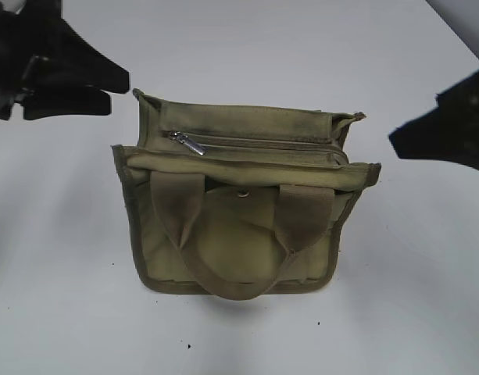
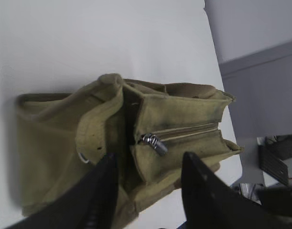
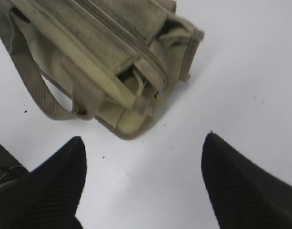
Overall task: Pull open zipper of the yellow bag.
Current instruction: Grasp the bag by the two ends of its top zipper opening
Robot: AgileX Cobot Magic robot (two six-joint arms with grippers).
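Zipper [image 1: 255, 144] pull tab [image 1: 189, 143] sits at the bag's [image 1: 223, 242] left end; both grippers, left [image 2: 148, 167] and right [image 3: 143, 164], hang open, empty. I'd pinch the tab squarely.

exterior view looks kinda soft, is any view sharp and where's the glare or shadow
Exterior view: soft all over, the yellow bag casts only a faint shadow on the white table. Left wrist view: pull tab glints, left tool blurred. Right wrist view: bag fabric fairly crisp, right tool dark and featureless.

Yellow bag [image 1: 247, 211] lies on white table [image 1: 419, 312], zipper [image 1: 255, 144] closed.
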